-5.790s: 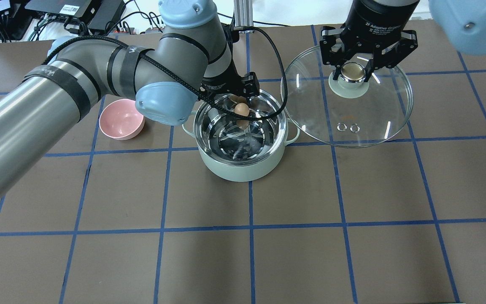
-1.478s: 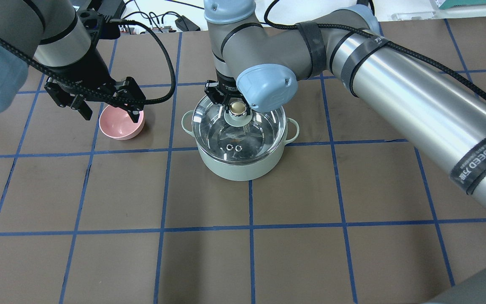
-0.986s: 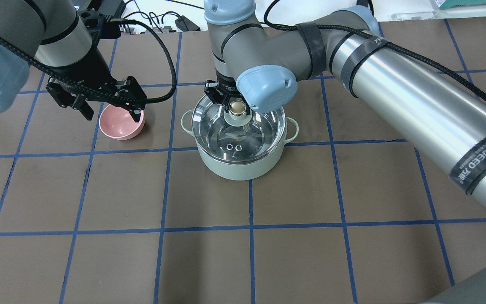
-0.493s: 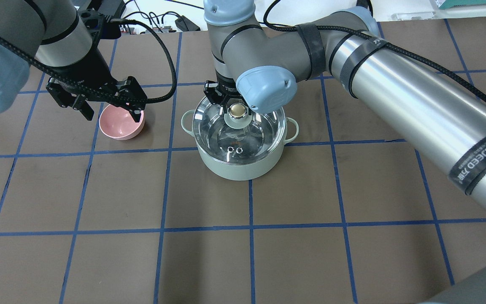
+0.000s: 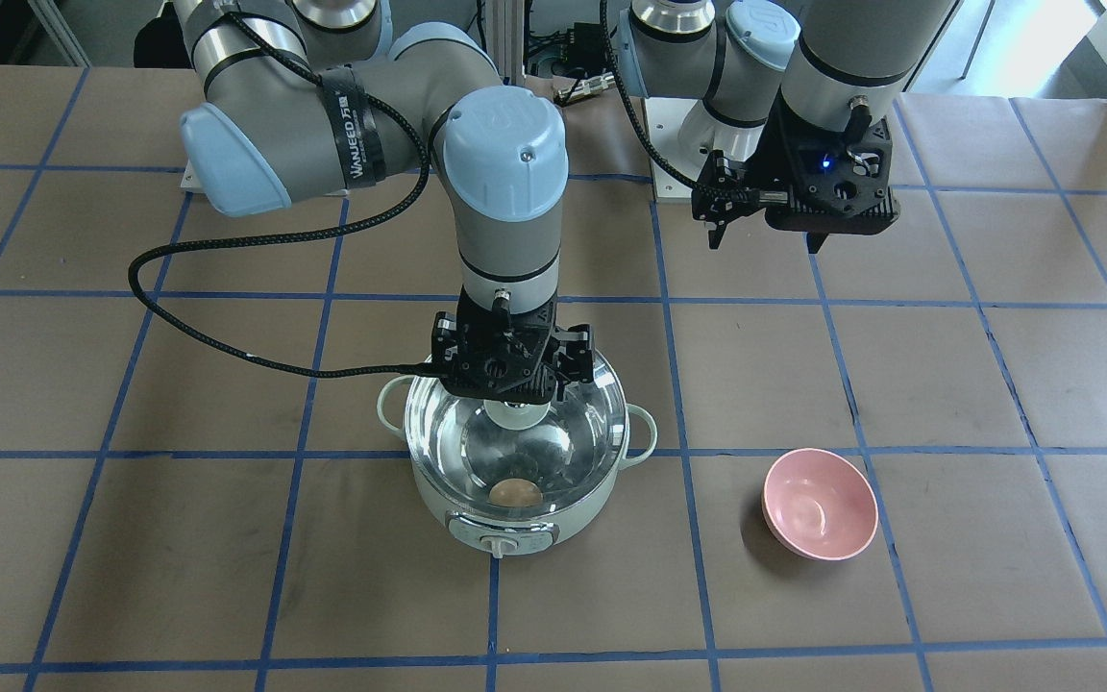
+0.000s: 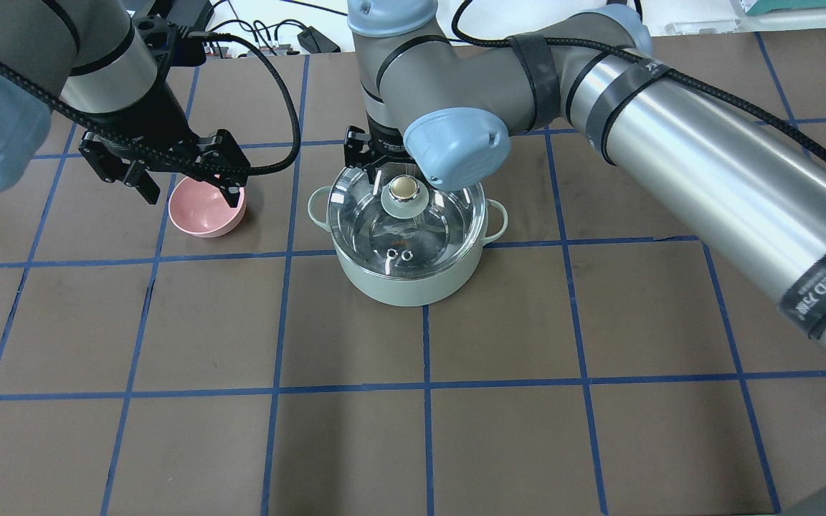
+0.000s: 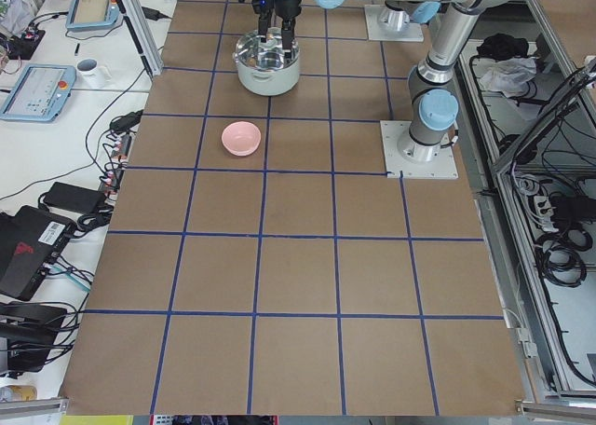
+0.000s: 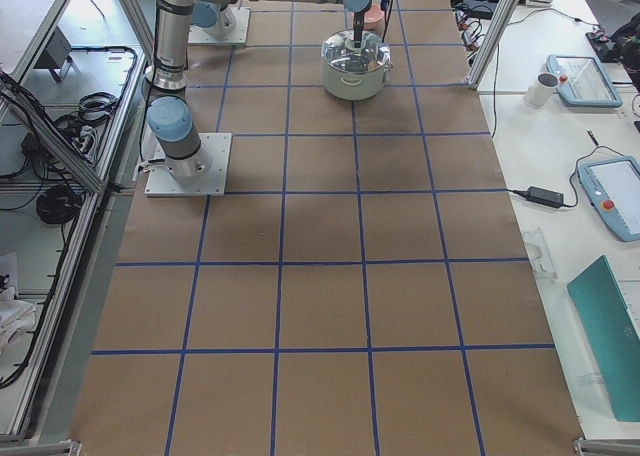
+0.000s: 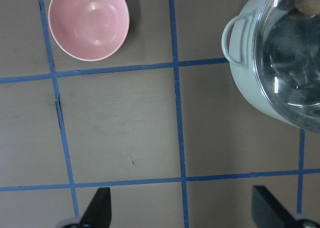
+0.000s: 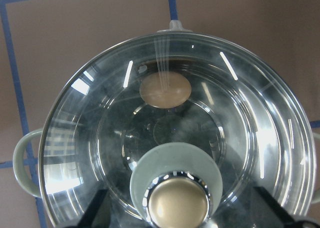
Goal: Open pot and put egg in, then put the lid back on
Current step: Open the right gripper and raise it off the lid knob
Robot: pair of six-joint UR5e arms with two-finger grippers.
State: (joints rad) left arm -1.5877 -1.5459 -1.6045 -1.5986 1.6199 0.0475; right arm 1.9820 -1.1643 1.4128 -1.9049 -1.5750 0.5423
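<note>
On the brown blue-gridded worktop [image 6: 563, 444], the round mint-green electric pot [image 6: 402, 288] carries its clear domed glass lid [image 6: 433, 228], apparently seated, so the closing step looks done. Next the arm need only lift straight clear. The right pincer [image 5: 513, 377] stands wide astride the beige knob [image 6: 403, 188]; the left pincer [image 6: 189, 183] hangs wide, empty. The small tan egg [image 5: 515, 492] lies inside.

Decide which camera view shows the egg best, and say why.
The right wrist-mounted view: the egg shows large and whole through the lid, inside the pot. Front-facing shows it small; left wrist crops it at the frame edge; overhead gives a faint smear; side views are too distant.
</note>
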